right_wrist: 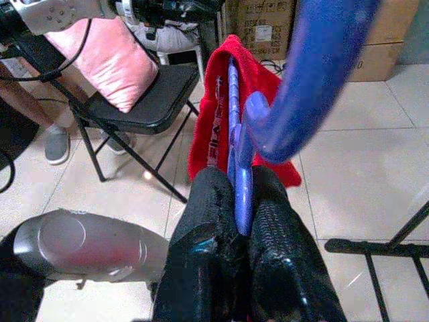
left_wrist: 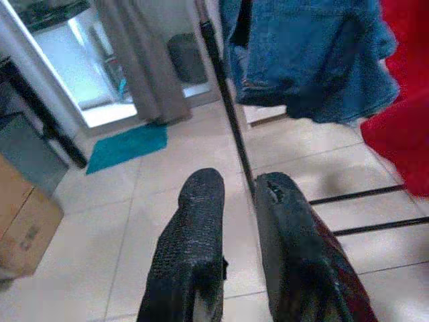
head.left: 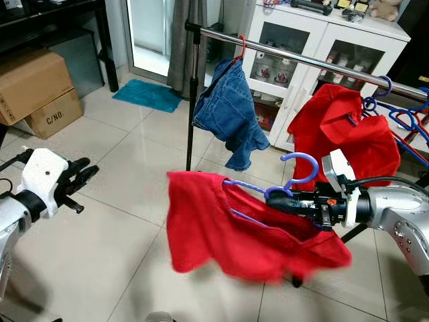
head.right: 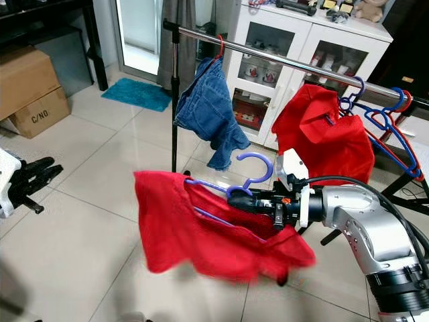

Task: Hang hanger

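Cardboard boxes: two, stacked at far left on the tiled floor (head.left: 127, 221); the lower cardboard box (head.left: 55, 114) is printed "C/NO."; the upper cardboard box (head.left: 27, 80) is plain.
Left gripper (head.left: 84, 176): held out at the left over the floor; its two black fingers (left_wrist: 191, 241) lie close together with a narrow gap and hold nothing; in the left wrist view they point toward the rack's black upright.
Teal mat (head.left: 149, 94): one, lying flat on the floor before the glass door, near the grey curtain (head.left: 186, 40).
Clothes rack: one; a silver horizontal rail (head.left: 301, 60) on a black upright post (head.left: 192, 100).
Denim garment (head.left: 228, 111): one, hanging from the rail on a red hanger (head.left: 240, 48), just right of the post.
Blue hanger (head.left: 285, 178): one, carrying a red garment (head.left: 234, 235); held in the air in front of and below the rail, hook upward and apart from the rail; the garment droops beneath it and is motion-blurred at its lower edge.
Right gripper (head.left: 280, 201): clamped on the blue hanger's neck below the hook; the right wrist view shows the blue stem pinched between both black fingers (right_wrist: 208, 221).
White cabinet (head.left: 322, 47): one, glass-doored, behind the rack.
Second red garment (head.left: 342, 131): one, already hanging on the rail at right.
Empty blue hangers (head.left: 402, 117): several on the rail's right end; exact count cannot be told.
Folding chair (right_wrist: 144, 111): one, black, with a pink cushion (right_wrist: 107, 57) on it, seen in the right wrist view.
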### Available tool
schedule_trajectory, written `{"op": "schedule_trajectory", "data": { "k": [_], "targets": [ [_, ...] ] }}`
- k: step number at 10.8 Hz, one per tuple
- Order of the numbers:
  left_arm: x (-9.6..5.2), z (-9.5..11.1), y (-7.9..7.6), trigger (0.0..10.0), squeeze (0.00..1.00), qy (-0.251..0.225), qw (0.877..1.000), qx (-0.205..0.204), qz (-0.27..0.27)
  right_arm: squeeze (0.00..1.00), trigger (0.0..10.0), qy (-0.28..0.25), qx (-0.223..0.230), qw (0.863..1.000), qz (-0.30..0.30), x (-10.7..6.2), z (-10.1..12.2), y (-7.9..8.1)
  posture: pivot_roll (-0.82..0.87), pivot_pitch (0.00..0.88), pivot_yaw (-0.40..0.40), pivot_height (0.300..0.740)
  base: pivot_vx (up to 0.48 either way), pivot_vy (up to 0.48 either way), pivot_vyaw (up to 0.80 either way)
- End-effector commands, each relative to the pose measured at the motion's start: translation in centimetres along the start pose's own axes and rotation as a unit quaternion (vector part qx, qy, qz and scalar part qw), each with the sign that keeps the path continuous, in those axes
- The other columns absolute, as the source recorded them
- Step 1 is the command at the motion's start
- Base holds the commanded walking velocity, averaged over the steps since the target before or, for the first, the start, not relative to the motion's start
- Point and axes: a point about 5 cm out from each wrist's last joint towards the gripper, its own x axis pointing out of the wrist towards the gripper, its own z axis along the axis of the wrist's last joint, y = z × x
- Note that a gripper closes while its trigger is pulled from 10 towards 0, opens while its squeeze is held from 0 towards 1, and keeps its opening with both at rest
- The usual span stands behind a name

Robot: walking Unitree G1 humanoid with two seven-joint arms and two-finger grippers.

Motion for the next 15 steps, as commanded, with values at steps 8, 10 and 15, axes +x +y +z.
{"op": "schedule_trajectory", "data": {
  "k": [8, 10, 15],
  "targets": [
    [3.1, 2.7, -9.6, 10.0, 0.00, -0.042, 0.987, -0.122, 0.096, 0.00, 10.0, 0.023, 0.083, 0.889, -0.450, 4.3, -4.8, -3.2, 0.19, 0.005, -0.095, 0.740, 0.036, 0.000, 0.00],
    [3.5, 3.1, -10.0, 10.0, 0.00, -0.036, 0.983, -0.134, 0.121, 0.00, 10.0, 0.022, 0.094, 0.852, -0.515, 4.5, -4.8, -3.8, 0.20, 0.002, -0.098, 0.740, 0.311, 0.000, 0.00],
    [2.8, 3.1, -9.1, 10.0, 0.00, -0.029, 0.983, -0.113, 0.144, 0.00, 10.0, -0.006, 0.110, 0.803, -0.585, 4.4, -4.9, -3.7, 0.22, 0.000, -0.099, 0.740, 0.348, 0.000, 0.00]
  ]
}}
